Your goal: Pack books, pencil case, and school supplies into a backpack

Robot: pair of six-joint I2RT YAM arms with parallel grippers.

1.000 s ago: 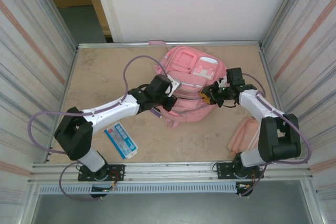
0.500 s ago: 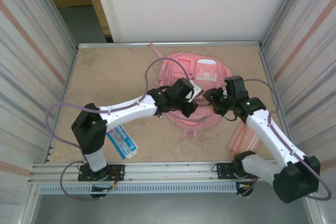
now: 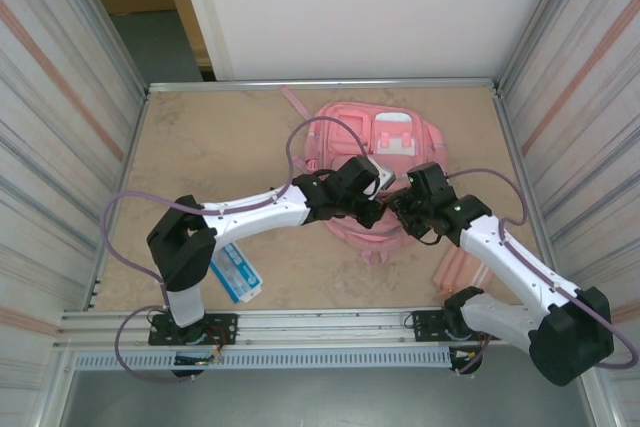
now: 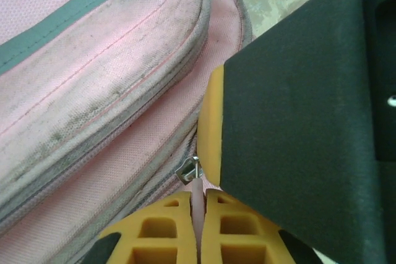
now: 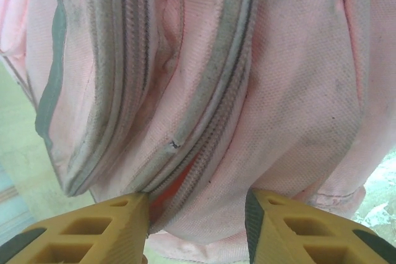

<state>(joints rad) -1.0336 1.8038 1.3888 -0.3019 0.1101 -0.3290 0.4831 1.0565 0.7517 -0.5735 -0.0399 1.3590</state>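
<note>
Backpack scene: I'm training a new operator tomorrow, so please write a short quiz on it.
1. True or false: the left gripper is shut on the backpack's zipper pull.
2. Which lies nearest the left arm's base? A) pencil case B) pink book C) backpack
3. What sits between the right gripper's fingers?
Key: 1 true; 2 A; 3 backpack fabric.

The backpack (image 3: 392, 147) has slid nearer and lies flatter, a strap now trailing at its rear left. The left end effector (image 3: 370, 209) has swung right to the bag's near edge. The right end effector (image 3: 402, 209) has drawn nearer, elbow pushed outward.
</note>
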